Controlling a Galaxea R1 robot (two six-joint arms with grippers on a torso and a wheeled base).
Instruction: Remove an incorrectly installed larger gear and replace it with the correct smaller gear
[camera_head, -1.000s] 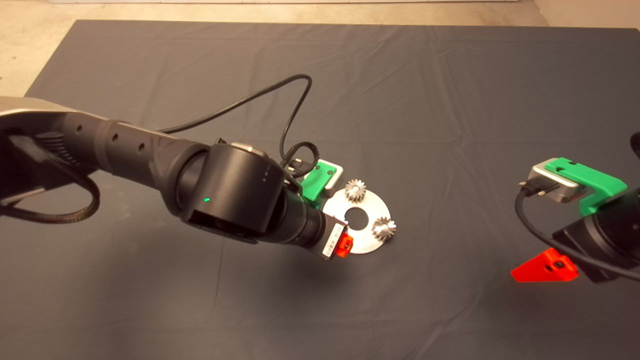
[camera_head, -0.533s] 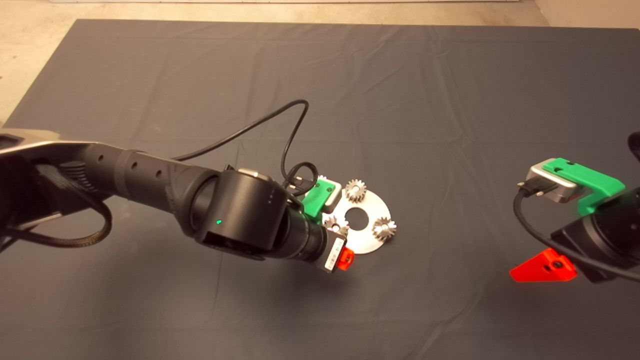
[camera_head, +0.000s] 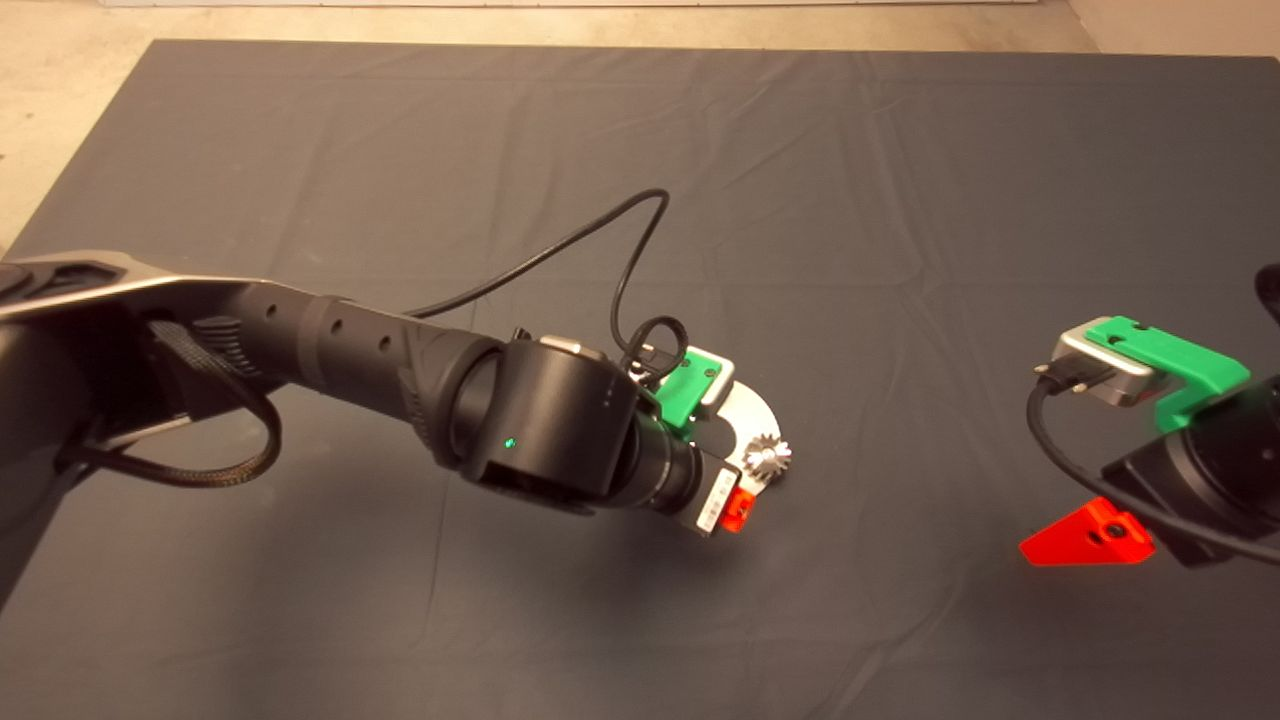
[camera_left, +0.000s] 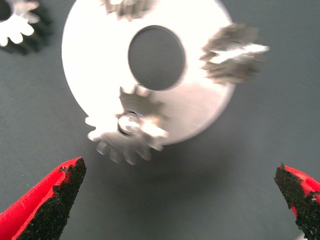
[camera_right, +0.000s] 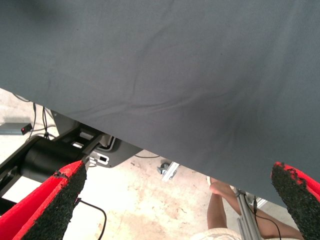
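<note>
Dark mat (camera_head: 900, 250) covers the table; left end effector (camera_left: 180, 200), fingers apart, hovers over the disc (camera_left: 200, 107), whose larger gear (camera_left: 127, 132) sits at 7 o'clock. Right end effector (camera_head: 1085, 535) is parked open.

The round plate (camera_left: 200, 107) is bright polished metal, smooth enough to glare. On it, nearest the left gripper (camera_left: 180, 200), the larger gear (camera_left: 127, 132) is shiny silver metal with glinting teeth. Beyond the plate's rim, a smaller gear (camera_left: 17, 25) looks duller grey metal. The mat (camera_head: 900, 200) under the plate is matt dark cloth, creased. The gripper's fingers (camera_left: 42, 202) are glossy red plastic faced with rough, grainy black pads (camera_left: 60, 200).
</note>
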